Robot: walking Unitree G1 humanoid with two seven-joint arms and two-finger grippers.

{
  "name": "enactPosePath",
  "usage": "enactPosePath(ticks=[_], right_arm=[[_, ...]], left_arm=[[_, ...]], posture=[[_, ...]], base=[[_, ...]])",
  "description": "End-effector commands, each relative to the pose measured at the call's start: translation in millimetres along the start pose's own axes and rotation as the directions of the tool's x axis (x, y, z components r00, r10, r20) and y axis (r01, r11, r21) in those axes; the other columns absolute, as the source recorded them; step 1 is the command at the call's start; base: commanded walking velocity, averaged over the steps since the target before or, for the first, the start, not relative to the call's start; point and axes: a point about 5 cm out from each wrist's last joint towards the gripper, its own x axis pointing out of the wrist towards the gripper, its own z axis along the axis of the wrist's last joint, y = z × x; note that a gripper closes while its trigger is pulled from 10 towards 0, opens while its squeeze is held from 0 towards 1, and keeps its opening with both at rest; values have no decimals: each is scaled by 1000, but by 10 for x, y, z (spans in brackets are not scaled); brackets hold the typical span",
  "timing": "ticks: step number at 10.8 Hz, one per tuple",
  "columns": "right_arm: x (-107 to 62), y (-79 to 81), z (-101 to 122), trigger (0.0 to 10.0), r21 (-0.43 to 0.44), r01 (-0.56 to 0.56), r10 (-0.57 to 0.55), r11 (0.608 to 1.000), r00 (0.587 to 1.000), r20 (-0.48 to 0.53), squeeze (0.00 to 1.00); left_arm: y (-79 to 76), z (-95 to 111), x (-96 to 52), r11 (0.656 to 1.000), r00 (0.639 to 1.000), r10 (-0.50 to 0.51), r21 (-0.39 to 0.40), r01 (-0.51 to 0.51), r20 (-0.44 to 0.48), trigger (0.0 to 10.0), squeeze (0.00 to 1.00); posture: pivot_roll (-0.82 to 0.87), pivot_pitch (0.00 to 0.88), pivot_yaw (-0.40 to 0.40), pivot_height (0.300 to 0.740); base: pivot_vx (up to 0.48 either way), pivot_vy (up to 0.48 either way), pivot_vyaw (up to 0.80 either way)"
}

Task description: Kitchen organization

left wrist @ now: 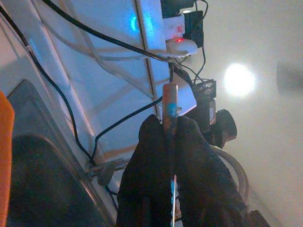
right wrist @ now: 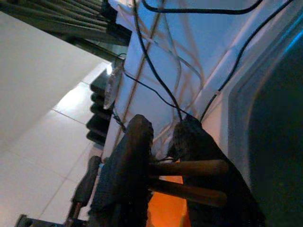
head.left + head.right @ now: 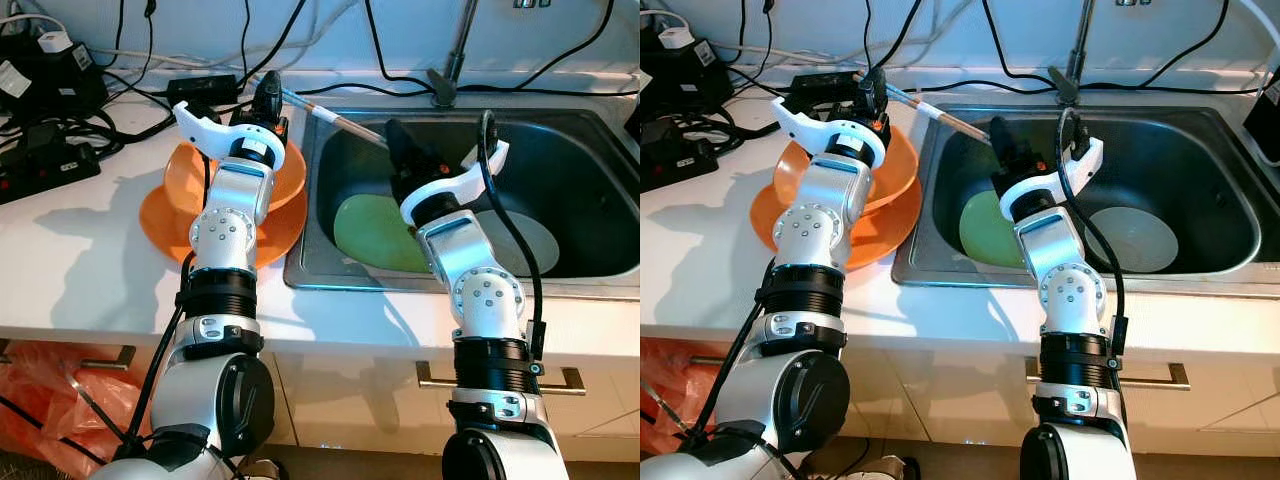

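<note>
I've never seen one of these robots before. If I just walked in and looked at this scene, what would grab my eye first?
Probably the chopsticks stretched between the two arms: the left gripper and the right gripper each clamp an end above the far-left corner of the steel sink. Next, the bright orange bowl and plate stacked on the white counter beside the sink, under the left arm. A green plate lies in the basin.

head eyes look down on sink (image 3: 560, 190) — shared, wrist cameras close along jaws
</note>
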Motion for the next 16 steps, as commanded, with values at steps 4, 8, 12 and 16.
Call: enactPosePath(ticks=[4,8,12,16], right_arm=[[-6,29,-412,0,146,28,-22,989,999,-45,0],[8,20,-330,0,137,38,-38,990,999,-3,0],[29,-3,-266,0,99,63,-68,993,997,38,0],[25,-169,102,0,-72,174,-158,982,970,183,0]], left_arm=[[84,-536,-86,999,990,33,-37,-39,-139,4039,0],[110,-674,-192,994,955,6,106,27,-297,10000,1000],[108,-621,-267,971,933,-15,216,99,-361,10000,1000],[30,-427,-388,896,915,-22,397,197,-403,10000,1000]], posture=[[63,61,71,740],[68,61,72,740],[80,58,70,740],[81,58,69,740]], base=[[0,0,0],[0,0,0],[0,0,0],[0,0,0]])
